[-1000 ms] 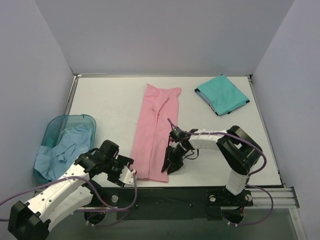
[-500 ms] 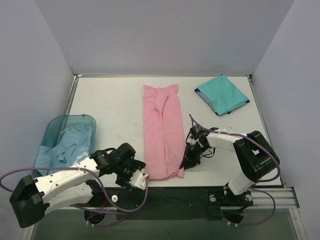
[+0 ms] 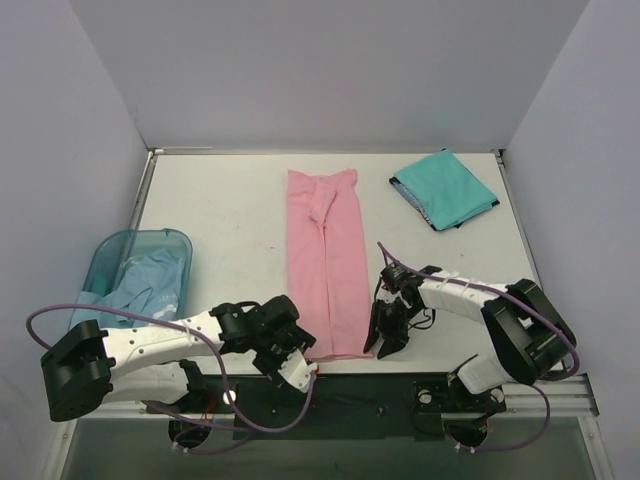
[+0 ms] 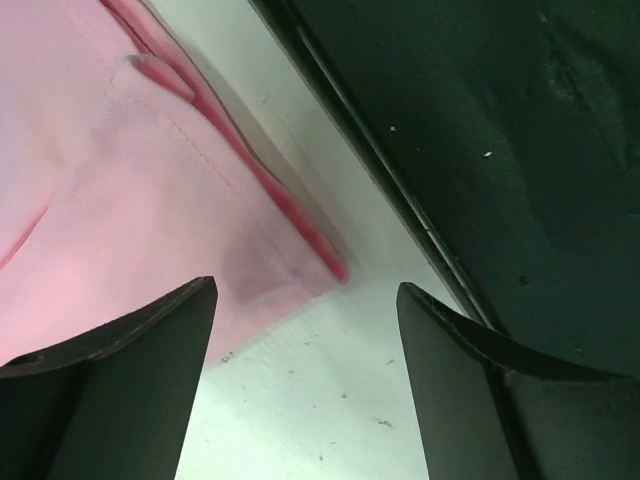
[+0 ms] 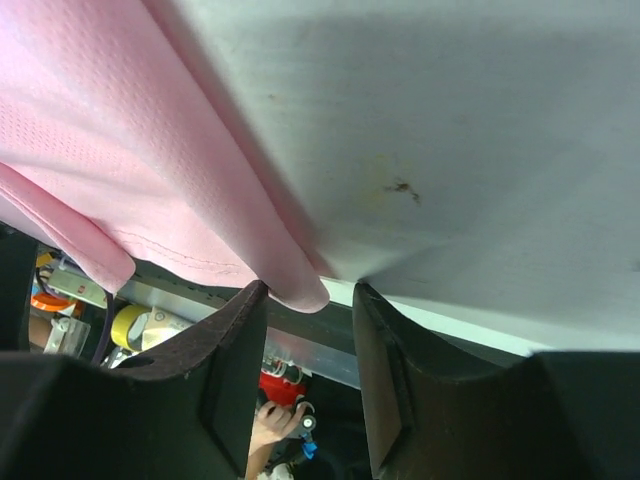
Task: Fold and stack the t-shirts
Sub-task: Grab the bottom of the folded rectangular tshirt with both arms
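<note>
Top view: the light pink t-shirt (image 3: 325, 265) lies as a long strip on the table (image 3: 220, 220), its long axis running far to near. Its near hem sits at the table's front edge, between your two arms. The left gripper (image 3: 298, 352) is just beside the near-left corner and the right gripper (image 3: 383, 338) just beside the near-right corner, so each arm has its own corner and neither is better placed. The folded teal t-shirt (image 3: 443, 188) sits far right. The pale blue t-shirt (image 3: 140, 285) is bundled in the basket (image 3: 105, 250) at the left.

Left wrist view: your fingers stand wide apart and hold nothing. The pink corner (image 4: 290, 260) lies between their tips, slightly nearer the right one.

Right wrist view: the gap is narrower, and the folded pink corner (image 5: 295, 285) sits right at its mouth, not clamped.

Against half a second ago, the left gripper has slid right toward the hem and the right one has drawn slightly nearer. The strip itself has barely shifted.
</note>
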`<action>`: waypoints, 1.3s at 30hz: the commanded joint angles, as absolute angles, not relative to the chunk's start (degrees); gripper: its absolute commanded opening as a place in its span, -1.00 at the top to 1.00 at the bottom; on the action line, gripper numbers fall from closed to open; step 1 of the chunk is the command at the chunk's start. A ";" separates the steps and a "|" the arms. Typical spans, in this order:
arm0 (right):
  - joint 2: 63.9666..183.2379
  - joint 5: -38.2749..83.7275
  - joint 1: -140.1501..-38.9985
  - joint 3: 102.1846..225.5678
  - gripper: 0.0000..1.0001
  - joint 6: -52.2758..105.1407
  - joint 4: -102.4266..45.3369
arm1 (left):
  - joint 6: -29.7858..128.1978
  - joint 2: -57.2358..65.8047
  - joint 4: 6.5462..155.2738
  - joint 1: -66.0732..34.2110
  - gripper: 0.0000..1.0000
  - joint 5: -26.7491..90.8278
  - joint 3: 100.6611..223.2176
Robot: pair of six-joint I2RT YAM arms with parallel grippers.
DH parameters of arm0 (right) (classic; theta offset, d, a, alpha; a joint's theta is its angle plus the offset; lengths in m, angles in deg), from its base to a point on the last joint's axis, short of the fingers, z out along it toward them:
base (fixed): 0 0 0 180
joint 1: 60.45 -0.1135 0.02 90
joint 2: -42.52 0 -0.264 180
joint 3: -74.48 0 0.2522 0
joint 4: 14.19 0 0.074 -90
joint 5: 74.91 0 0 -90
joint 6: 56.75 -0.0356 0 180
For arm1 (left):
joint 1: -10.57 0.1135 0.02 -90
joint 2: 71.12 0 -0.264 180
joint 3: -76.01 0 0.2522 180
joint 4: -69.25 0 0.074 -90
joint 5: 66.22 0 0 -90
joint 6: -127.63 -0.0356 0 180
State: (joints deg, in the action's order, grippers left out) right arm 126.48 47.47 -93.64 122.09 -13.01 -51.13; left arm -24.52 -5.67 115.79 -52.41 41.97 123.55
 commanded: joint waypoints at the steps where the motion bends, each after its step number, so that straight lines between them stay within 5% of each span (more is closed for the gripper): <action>1: 129.70 45.31 -95.08 121.20 0.30 -13.95 -48.61 | -28.19 -4.94 110.61 -52.63 -0.61 38.82 122.38; 9: 130.24 45.50 -94.64 121.82 0.89 -13.78 -47.28 | -29.87 -4.24 109.38 -52.62 -0.24 37.83 120.45; 11: 129.27 45.23 -94.46 121.99 1.00 -13.60 -48.07 | -29.96 -3.89 110.26 -52.62 0.08 38.80 120.79; 14: 127.52 44.79 -94.98 122.52 1.00 -13.16 -49.65 | -28.04 -4.93 111.48 -52.71 1.00 39.51 121.58; 27: 114.77 44.70 -101.05 130.50 1.00 -10.88 -66.00 | -7.55 -11.00 125.90 -45.07 1.00 52.78 132.22; 39: 133.19 47.77 -87.53 156.43 1.00 3.36 -74.27 | 3.16 -0.91 119.86 -23.98 1.00 57.97 143.20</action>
